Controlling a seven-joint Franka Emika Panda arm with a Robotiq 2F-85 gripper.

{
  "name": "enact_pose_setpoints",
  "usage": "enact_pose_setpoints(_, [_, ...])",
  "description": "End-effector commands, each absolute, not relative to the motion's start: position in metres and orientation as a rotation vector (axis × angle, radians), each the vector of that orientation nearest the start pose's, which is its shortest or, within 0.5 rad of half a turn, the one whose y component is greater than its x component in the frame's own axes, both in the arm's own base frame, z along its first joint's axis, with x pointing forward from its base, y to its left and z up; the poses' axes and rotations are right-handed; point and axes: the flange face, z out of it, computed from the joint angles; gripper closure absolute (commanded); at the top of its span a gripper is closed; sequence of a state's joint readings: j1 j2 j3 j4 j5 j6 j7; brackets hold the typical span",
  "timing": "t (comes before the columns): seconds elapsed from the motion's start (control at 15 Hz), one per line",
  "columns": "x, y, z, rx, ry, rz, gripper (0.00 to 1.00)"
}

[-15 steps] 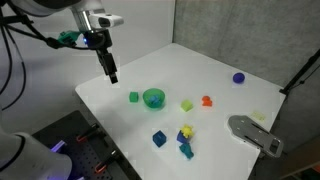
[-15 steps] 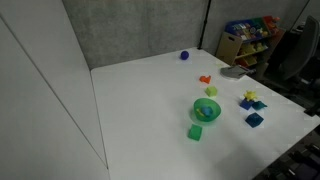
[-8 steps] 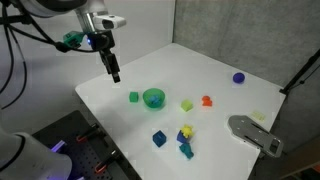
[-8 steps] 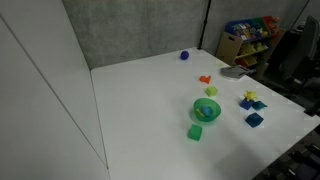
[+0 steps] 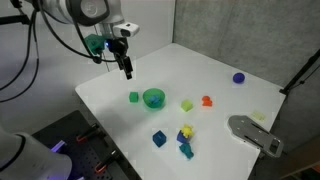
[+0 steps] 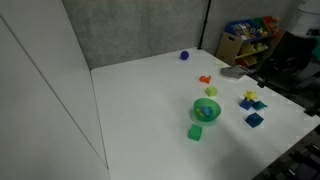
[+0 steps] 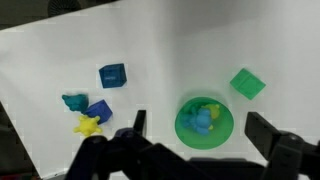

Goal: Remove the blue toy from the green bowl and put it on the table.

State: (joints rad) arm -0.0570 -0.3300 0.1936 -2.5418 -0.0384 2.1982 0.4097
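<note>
The green bowl (image 7: 186,134) lies on the white table (image 7: 160,50), and the small blue toy (image 7: 201,121) sits inside it beside a yellow-green piece (image 7: 212,107). My gripper (image 7: 198,120) is open and empty above the bowl, with one finger on each side of it and clear of it. In an exterior view the gripper (image 5: 127,69) hangs above the table behind and left of the bowl (image 5: 153,98). The bowl also shows in an exterior view (image 6: 206,110), with the toy a blue spot inside it. The gripper is at the right of that view.
A green cube (image 5: 134,97) sits beside the bowl. A second blue cube (image 5: 158,138), a yellow star (image 5: 185,131) and a teal piece (image 5: 187,151) lie nearer the front edge. A yellow-green block (image 5: 186,104), an orange piece (image 5: 207,100), a purple ball (image 5: 239,77) and a grey object (image 5: 255,135) lie beyond.
My gripper has moved forward, toward the green bowl. The objects on the table have not moved.
</note>
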Motion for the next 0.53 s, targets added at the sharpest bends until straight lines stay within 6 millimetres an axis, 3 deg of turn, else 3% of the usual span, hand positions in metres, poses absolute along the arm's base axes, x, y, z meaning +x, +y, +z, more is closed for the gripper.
enact_pose_setpoints(0.0, [0.461, 0.063, 0.364, -3.154, 0.418, -0.025, 0.00])
enact_pose_setpoints(0.47, [0.522, 0.060, 0.295, -3.116, 0.344, -0.062, 0.00])
